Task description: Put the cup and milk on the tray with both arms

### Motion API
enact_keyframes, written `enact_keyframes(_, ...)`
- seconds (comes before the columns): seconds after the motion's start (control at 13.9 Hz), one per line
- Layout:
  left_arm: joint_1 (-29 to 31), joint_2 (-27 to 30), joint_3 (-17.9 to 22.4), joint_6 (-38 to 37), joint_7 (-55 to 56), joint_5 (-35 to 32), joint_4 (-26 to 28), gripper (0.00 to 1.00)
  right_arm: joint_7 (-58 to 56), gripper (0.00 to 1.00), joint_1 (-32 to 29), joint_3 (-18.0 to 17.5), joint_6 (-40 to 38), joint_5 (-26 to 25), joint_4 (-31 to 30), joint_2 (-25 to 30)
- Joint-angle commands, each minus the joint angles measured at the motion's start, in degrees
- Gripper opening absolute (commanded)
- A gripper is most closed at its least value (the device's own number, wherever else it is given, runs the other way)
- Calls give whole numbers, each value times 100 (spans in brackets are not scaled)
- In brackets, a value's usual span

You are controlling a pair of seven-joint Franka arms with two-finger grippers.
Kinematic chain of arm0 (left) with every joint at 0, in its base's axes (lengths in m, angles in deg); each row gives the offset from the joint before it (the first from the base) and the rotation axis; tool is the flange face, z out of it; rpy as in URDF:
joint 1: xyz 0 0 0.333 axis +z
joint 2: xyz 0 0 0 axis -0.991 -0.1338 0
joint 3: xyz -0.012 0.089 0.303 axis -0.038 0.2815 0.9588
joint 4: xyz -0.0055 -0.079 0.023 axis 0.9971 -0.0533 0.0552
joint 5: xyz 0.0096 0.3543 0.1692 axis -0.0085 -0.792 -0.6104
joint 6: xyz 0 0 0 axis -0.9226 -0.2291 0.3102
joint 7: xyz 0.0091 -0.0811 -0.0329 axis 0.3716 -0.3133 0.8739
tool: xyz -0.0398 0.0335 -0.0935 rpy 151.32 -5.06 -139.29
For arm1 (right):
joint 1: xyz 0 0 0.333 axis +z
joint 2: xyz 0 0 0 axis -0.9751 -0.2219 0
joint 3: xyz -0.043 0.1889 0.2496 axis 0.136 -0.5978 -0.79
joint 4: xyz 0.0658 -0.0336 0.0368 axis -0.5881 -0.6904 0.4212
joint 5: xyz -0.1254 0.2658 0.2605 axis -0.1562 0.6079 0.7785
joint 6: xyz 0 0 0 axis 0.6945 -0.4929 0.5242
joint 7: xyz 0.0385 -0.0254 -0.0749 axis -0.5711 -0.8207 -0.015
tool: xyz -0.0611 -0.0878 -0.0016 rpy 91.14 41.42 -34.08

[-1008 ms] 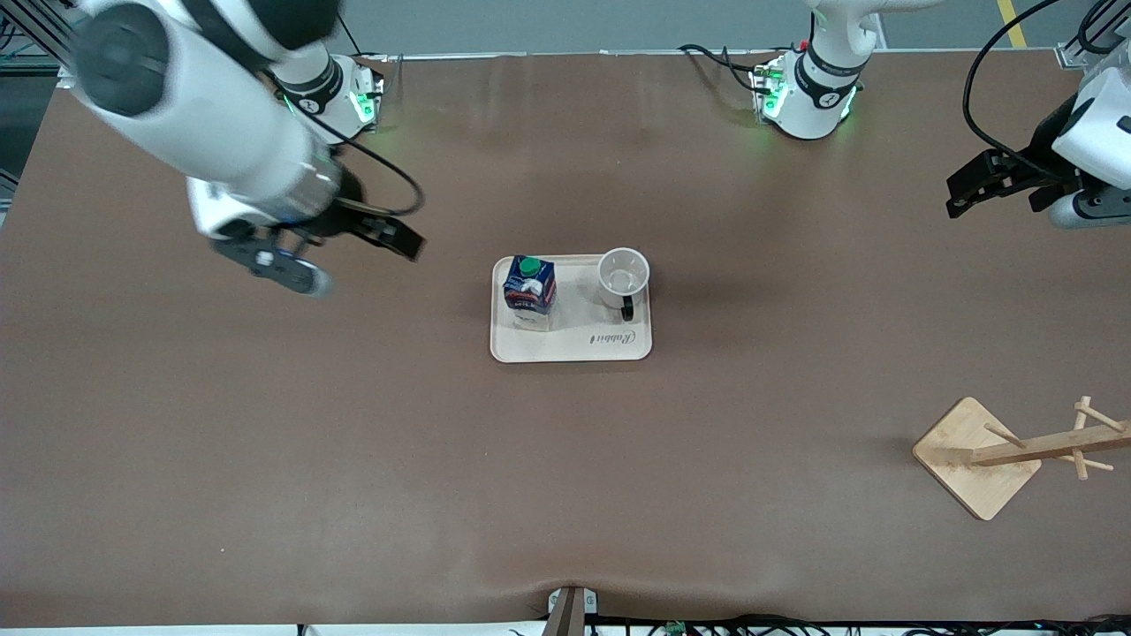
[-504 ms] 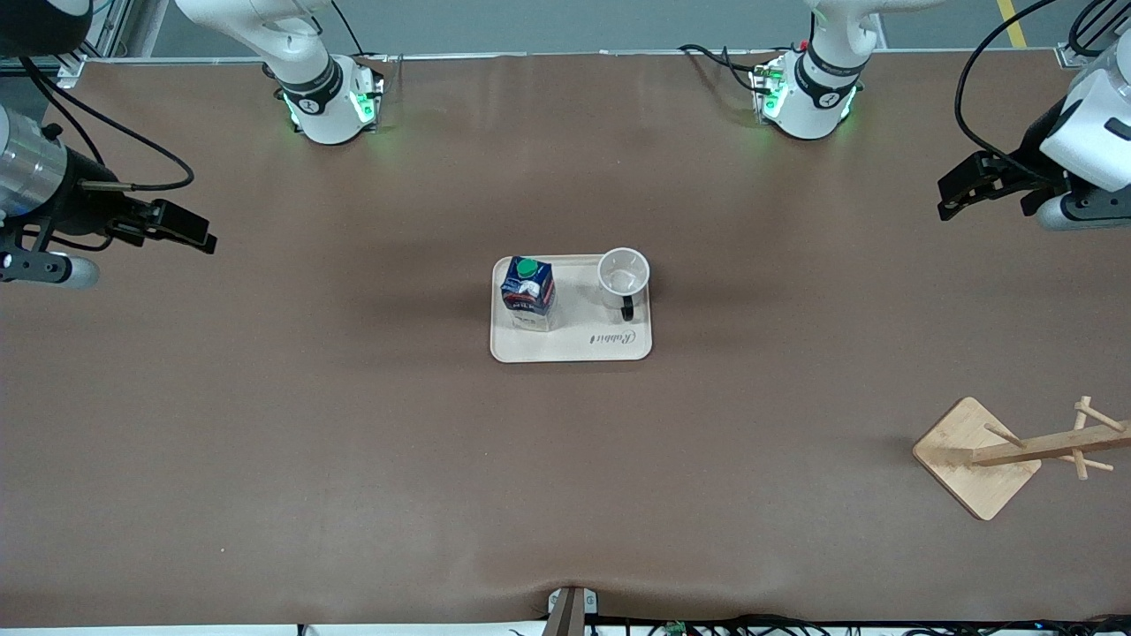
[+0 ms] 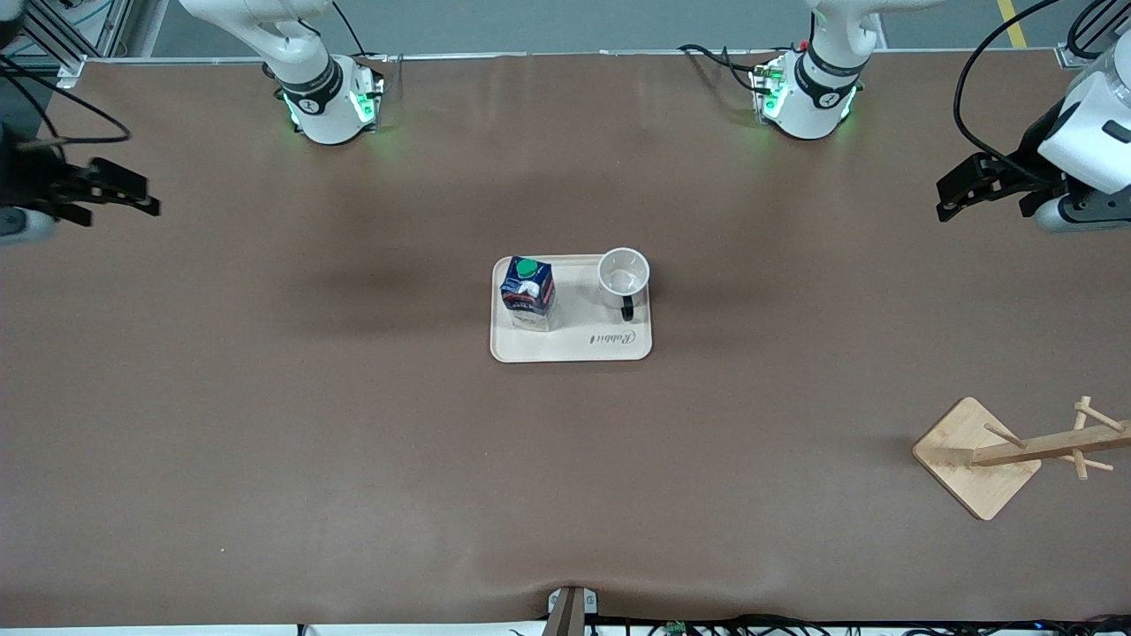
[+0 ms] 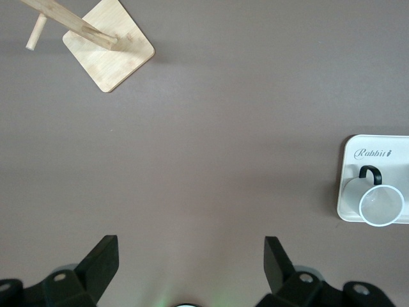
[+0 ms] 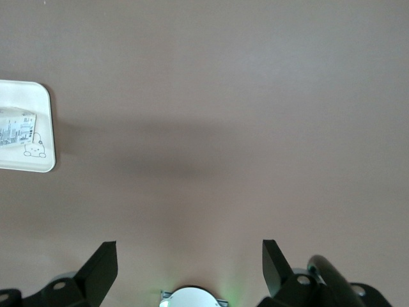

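Note:
The cream tray [image 3: 574, 346] lies mid-table. On it stand the dark blue milk carton [image 3: 528, 295] with a green cap, toward the right arm's end, and the white cup [image 3: 624, 274] with a black handle, toward the left arm's end. The tray [image 4: 353, 185] and cup [image 4: 380, 203] also show in the left wrist view; a tray corner [image 5: 25, 144] shows in the right wrist view. My left gripper [image 3: 959, 188] is open and empty, up over the table at the left arm's end. My right gripper [image 3: 115, 196] is open and empty, up over the right arm's end.
A wooden rack with pegs on a square base [image 3: 976, 458] stands nearer the front camera at the left arm's end; it also shows in the left wrist view [image 4: 108, 45]. Both arm bases [image 3: 331, 97] [image 3: 808, 93] glow green along the table's back edge.
My right arm has swung away from the tray toward its end of the table. My left gripper has shifted only slightly. Carton and cup stayed put on the tray.

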Motion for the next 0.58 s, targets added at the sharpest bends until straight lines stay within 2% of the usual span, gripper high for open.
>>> enact_keyframes(0.0,37,-94,-12,-42,-12,45,-213,100,-25,100,-85,-163,-266,-199,670,-65)
enact_keyframes(0.29,29,-164,-12,-42,-4,44,-213,100,97,100,-112,-154,-283,-226,725,-75)
enact_keyframes(0.5,2,-191,-12,-42,23,36,-213,100,1711,100,-42,-171,-301,-217,734,-75)
